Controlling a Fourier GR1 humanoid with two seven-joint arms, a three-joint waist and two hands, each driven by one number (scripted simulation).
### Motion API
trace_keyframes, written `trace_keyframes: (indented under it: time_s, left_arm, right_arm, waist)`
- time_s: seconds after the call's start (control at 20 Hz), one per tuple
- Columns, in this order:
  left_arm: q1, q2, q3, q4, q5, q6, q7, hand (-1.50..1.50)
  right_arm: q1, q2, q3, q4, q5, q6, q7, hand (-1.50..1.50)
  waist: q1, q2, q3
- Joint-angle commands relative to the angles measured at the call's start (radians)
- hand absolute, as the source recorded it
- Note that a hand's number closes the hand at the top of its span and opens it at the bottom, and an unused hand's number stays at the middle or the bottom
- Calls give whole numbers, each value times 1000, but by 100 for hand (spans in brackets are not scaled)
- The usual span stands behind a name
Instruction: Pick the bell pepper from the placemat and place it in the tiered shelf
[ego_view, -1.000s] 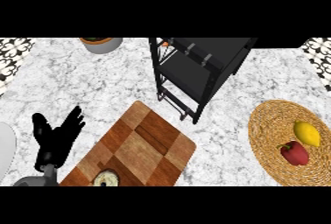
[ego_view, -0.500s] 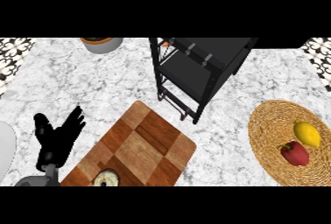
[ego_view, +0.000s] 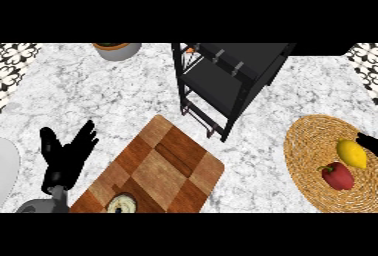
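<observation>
1. At the lower left, the left hand (ego_view: 65, 159) rests above the marble counter (ego_view: 111, 100), with its fingers straight and spread, pointing up and a little to the right; it holds nothing.
2. Just beside this hand, to its right, lies a wooden cutting board (ego_view: 159, 167) with a checker pattern, turned at an angle. On its lower edge a small round pale object (ego_view: 122, 204) is partly cut by the border of the view; I cannot tell what it is.
3. At the left edge a pale rounded shape (ego_view: 6, 170) shows only in part.
4. At the lower right lies a round woven placemat (ego_view: 314, 150). The red bell pepper (ego_view: 338, 175) is on it, and a yellow lemon (ego_view: 352, 153) lies just beside the pepper, above it.
5. At the right edge, near the lemon, a small black part (ego_view: 367, 139) of the right hand shows; I cannot tell how its fingers stand.
6. Farther, in the upper middle, stands the black tiered shelf (ego_view: 229, 75), well apart from the pepper.
7. Farthest, at the top left, a grey pot (ego_view: 118, 50) is partly visible.
</observation>
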Motion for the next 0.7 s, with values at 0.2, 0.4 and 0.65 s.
trace_keyframes:
  time_s: [0.2,0.4,0.65]
  left_arm:
    - [46,-11,-1,-88,-30,2,46,0]
    - [-24,-14,55,19,-20,-32,23,0]
    - [75,-82,4,-50,-75,-3,-13,0]
  right_arm:
    - [-30,124,12,-65,148,28,167,-150]
    - [-28,168,-48,39,226,-15,29,-150]
    - [-58,249,-26,46,302,-10,55,-150]
  waist:
    - [5,0,0]
    - [0,1,0]
    - [4,0,0]
